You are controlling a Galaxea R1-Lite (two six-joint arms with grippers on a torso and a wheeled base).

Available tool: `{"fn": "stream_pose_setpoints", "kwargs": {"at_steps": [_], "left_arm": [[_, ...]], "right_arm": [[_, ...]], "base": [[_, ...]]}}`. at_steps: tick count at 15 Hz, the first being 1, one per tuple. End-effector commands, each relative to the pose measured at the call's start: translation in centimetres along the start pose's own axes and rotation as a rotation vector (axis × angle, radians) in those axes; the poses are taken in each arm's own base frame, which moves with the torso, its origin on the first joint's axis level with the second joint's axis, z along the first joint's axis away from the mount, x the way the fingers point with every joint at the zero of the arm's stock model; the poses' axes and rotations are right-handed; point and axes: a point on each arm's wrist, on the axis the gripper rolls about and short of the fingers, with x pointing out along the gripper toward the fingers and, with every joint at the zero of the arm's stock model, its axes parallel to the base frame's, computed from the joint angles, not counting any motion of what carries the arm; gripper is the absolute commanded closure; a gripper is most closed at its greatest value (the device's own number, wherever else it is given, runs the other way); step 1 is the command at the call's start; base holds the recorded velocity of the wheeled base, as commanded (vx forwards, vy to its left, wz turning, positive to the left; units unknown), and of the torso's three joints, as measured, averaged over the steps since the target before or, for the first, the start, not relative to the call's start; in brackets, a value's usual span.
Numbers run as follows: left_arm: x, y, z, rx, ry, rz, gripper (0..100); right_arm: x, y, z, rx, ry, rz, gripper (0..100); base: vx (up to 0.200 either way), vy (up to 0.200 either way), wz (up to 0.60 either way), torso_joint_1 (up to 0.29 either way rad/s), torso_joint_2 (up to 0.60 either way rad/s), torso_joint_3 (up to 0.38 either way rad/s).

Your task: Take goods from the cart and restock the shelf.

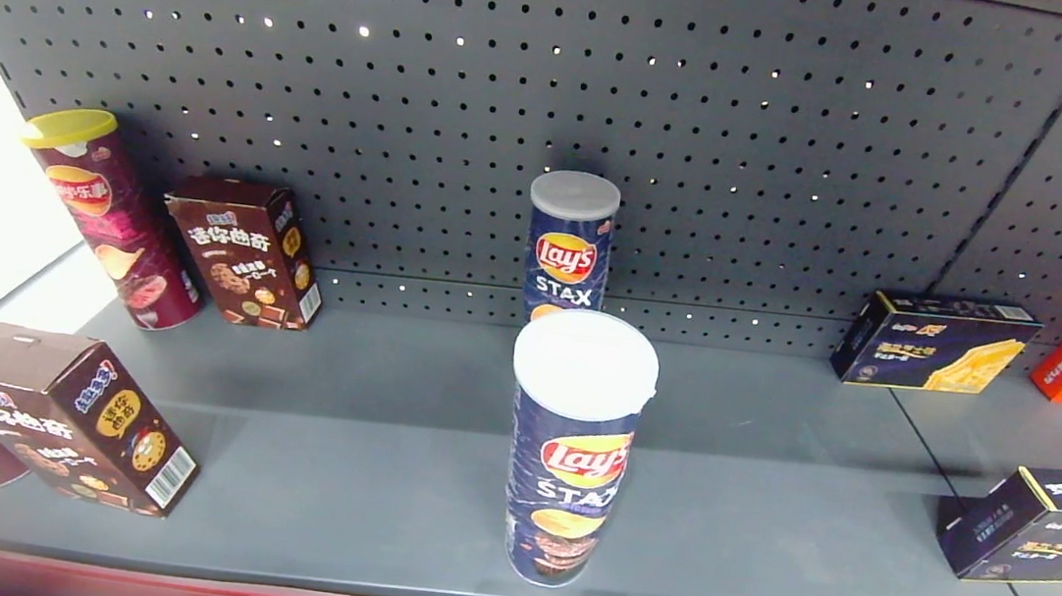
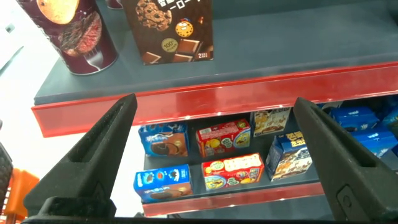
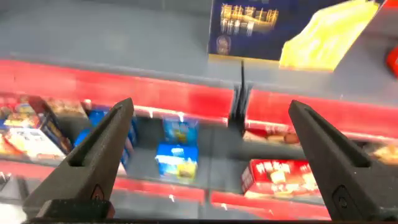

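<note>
Blue cans stand on the shelf [image 1: 354, 477], 2 of them: the front can [image 1: 574, 451] near its edge, the back can [image 1: 569, 243] right behind it. Out in front of the front can, the left gripper [image 2: 214, 102] and right gripper [image 3: 211, 104] are wide open and empty, so more goods likely need fetching.

On the shelf [image 1: 354, 477], the rear can [image 1: 569, 243] is being kept behind the front can [image 1: 573, 460], between left boxes [image 1: 245, 253] and right boxes [image 1: 931, 345].

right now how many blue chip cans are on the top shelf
2. One blue can stands at the front of the shelf, in the middle; the other blue can stands directly behind it by the pegboard. None looks hidden.
</note>
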Motion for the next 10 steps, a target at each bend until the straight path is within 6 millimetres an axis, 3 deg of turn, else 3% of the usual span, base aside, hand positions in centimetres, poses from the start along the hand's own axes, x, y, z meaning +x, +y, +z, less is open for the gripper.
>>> {"fn": "stream_pose_setpoints", "kwargs": {"at_steps": [1, 9, 10], "left_arm": [[0.01, 0.00, 0.00, 0.000, 0.002, 0.000, 0], [0.00, 0.00, 0.00, -0.003, 0.000, -0.002, 0], [0.00, -0.01, 0.00, -0.003, 0.000, -0.003, 0]], "right_arm": [[-0.10, 0.02, -0.16, 0.002, -0.010, 0.007, 0], [-0.11, -0.23, -0.23, 0.047, 0.001, -0.098, 0], [-0.08, -0.15, -0.17, 0.003, -0.006, -0.026, 0]], "base": [[0.000, 0.000, 0.00, 0.000, 0.00, 0.000], [0.000, 0.000, 0.00, 0.000, 0.00, 0.000], [0.000, 0.000, 0.00, 0.000, 0.00, 0.000]]}}
